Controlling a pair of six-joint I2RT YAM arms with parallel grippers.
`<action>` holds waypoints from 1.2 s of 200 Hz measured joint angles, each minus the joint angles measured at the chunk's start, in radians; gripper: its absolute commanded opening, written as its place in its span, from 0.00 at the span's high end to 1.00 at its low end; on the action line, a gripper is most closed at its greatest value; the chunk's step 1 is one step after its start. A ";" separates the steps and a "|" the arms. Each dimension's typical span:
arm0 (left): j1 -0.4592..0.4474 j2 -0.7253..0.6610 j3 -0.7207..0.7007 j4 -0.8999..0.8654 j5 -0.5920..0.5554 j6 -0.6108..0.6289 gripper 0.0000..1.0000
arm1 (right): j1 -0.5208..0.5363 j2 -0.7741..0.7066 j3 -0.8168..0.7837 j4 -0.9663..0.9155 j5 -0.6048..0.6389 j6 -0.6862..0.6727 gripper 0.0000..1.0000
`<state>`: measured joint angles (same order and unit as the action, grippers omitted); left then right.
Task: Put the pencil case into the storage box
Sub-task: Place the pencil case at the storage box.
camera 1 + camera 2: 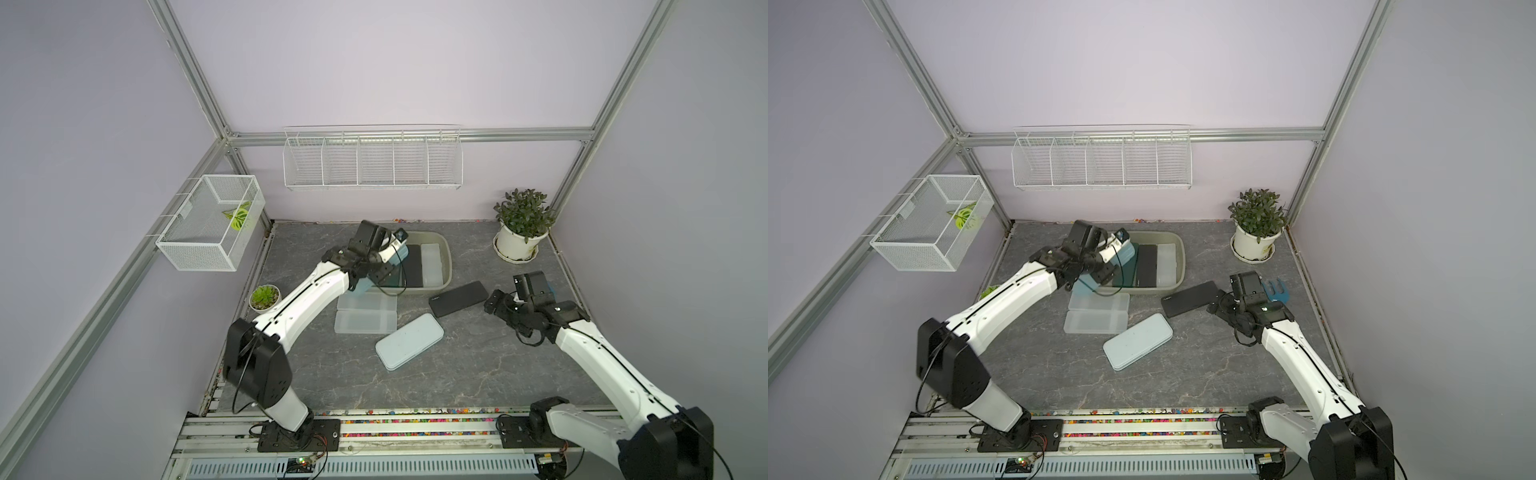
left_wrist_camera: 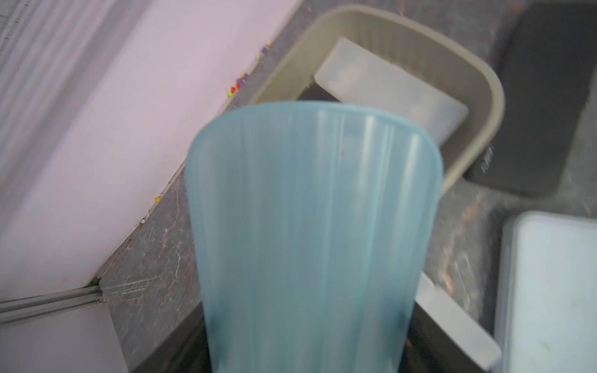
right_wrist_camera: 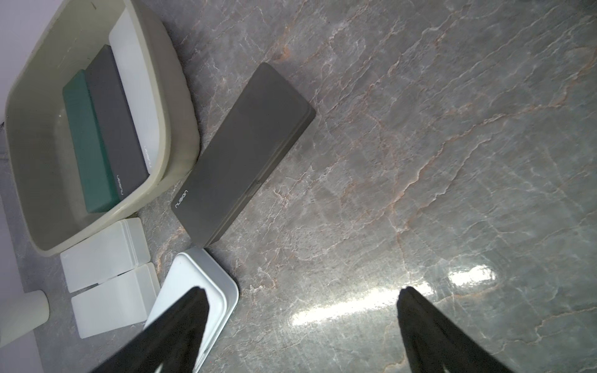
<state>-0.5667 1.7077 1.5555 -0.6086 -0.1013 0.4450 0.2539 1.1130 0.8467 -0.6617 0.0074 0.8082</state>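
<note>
Seemingly left claw (image 1: 375, 269) clamps ribbed translucent-blue pencil case (image 2: 316, 226); right claw (image 3: 302, 290) spread apart.

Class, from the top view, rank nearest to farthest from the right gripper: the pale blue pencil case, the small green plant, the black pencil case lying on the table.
1. Black pencil case: right beside the right gripper.
2. Pale blue pencil case: mid-table, towards the front.
3. Small green plant: at the table's opposite edge, by the left arm.
</note>
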 measured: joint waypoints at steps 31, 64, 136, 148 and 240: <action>0.053 0.188 0.215 0.021 -0.001 -0.137 0.32 | 0.010 0.032 0.043 -0.011 0.000 0.000 0.05; 0.081 0.348 0.365 0.025 -0.025 -0.291 0.33 | 0.019 0.087 0.087 -0.018 0.000 -0.001 0.05; 0.082 0.594 0.568 -0.105 -0.188 -0.532 0.35 | 0.027 0.163 0.134 -0.018 -0.011 -0.006 0.05; 0.083 0.625 0.584 -0.132 -0.211 -0.548 0.35 | 0.027 0.167 0.134 -0.018 -0.013 -0.010 0.05; 0.095 0.747 0.692 -0.323 -0.257 -0.582 0.28 | 0.027 0.180 0.135 -0.017 -0.022 -0.019 0.04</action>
<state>-0.4713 2.4542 2.2471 -0.9314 -0.3588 -0.1368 0.2813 1.2926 0.9813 -0.6788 -0.0143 0.7887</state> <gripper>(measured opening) 0.777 0.957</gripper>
